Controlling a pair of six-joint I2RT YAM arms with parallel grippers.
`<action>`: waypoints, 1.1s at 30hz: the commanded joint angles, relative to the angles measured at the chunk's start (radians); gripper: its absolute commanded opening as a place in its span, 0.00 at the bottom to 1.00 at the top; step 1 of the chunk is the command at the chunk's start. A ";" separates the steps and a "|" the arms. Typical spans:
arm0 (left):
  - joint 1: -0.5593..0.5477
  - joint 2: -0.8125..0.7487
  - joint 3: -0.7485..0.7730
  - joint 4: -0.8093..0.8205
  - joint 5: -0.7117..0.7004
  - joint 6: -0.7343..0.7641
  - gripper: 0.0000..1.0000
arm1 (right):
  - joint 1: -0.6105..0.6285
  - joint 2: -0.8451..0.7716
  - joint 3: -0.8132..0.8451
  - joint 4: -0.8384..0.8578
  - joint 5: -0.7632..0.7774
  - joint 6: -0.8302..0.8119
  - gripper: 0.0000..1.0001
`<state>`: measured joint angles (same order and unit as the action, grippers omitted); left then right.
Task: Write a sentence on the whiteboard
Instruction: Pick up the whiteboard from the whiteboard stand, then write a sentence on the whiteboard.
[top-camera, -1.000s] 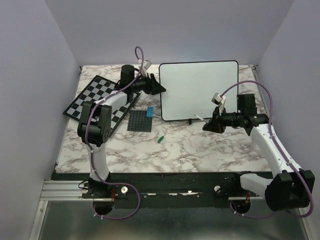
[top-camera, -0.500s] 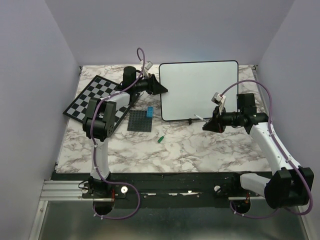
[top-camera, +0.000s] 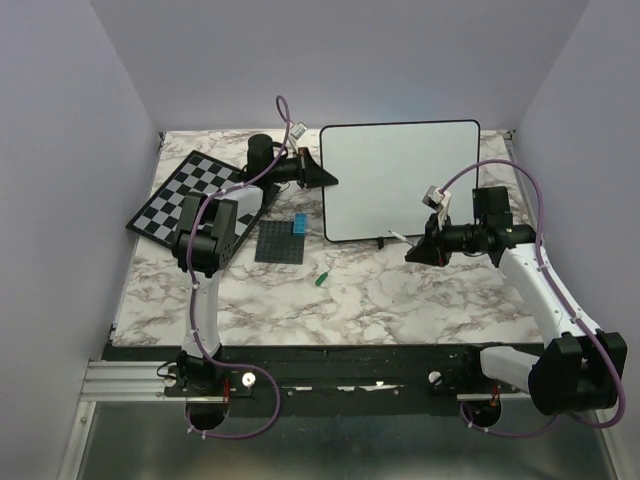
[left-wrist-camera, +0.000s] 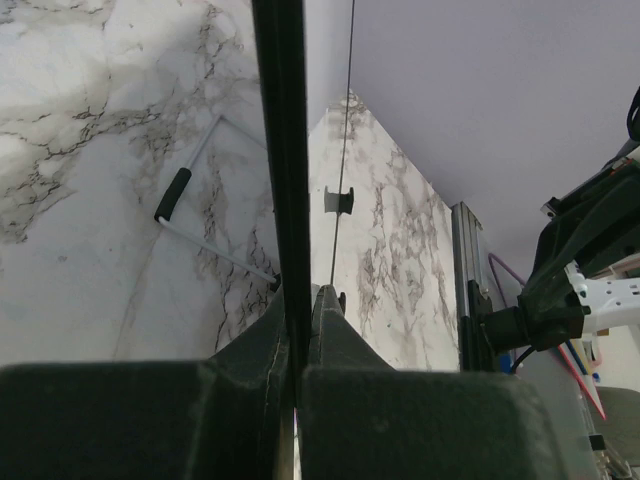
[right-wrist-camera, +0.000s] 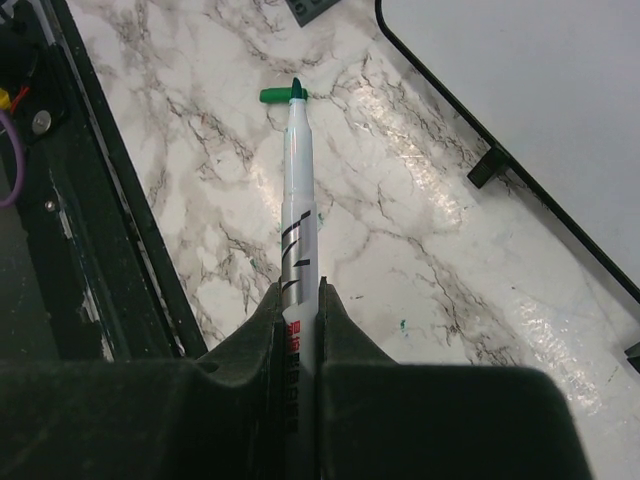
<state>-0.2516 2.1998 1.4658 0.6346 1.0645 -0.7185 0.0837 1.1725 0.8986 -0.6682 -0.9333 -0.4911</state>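
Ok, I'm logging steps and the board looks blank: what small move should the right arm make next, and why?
Probably swing the right gripper so its marker tip meets the whiteboard and starts the first stroke. The marker is uncapped, its cap lies on the table, the board is blank, and the left gripper clamps its left edge.

Chessboard (top-camera: 190, 195), grey plate (top-camera: 277, 243) and green cap (top-camera: 322, 277) lie on marble table (top-camera: 400, 300).

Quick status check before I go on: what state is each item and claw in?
whiteboard: blank, no writing yet.
marker: uncapped, tip off the board.
cap: loose on the table.
left claw: shut on the whiteboard's left edge.
right claw: shut on the marker.
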 joint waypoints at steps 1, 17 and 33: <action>-0.002 0.014 0.025 0.123 0.032 -0.015 0.00 | -0.007 0.012 0.033 -0.024 -0.030 -0.018 0.00; 0.002 -0.166 -0.010 0.356 -0.060 -0.230 0.00 | -0.032 -0.042 0.051 -0.062 -0.090 -0.044 0.00; -0.074 -0.359 -0.050 0.235 -0.127 -0.108 0.00 | -0.044 -0.057 0.258 -0.241 -0.013 -0.101 0.00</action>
<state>-0.2893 1.9820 1.3991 0.7952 0.9909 -0.8825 0.0502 1.1366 1.0409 -0.8021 -0.9836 -0.5514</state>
